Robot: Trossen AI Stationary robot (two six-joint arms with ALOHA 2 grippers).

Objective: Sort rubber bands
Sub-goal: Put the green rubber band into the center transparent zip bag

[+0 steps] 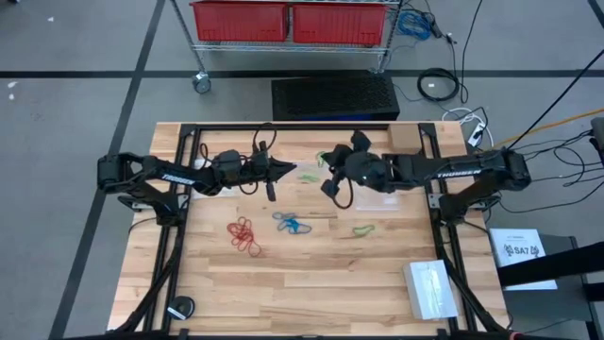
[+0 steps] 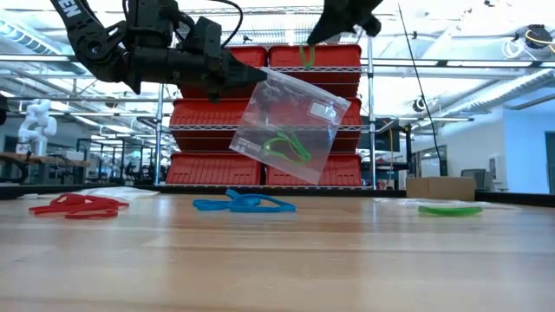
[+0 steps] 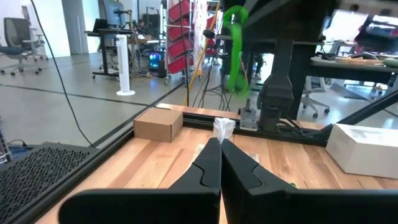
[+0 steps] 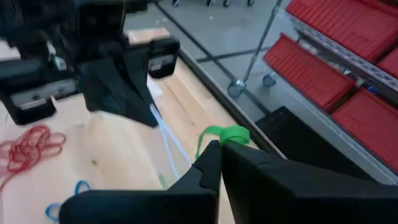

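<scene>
So, quick rundown of the table:
Left claw: up in the air, pinched fully closed on the top corner of a clear bag, which hangs tilted below and to the side of it.
Inside the bag: a green band sits near its bottom.
Right claw: also raised, just beside the left one and above the bag's mouth, clamped closed on another green band that dangles from its tips.
Red bands: a loose pile on the wood, below the left claw.
Blue bands: on the table between the two claws, just beside the red pile.
Loose green band: on the table under the right claw.
Spare bags: flat on the table under the right arm, near its claw.
</scene>
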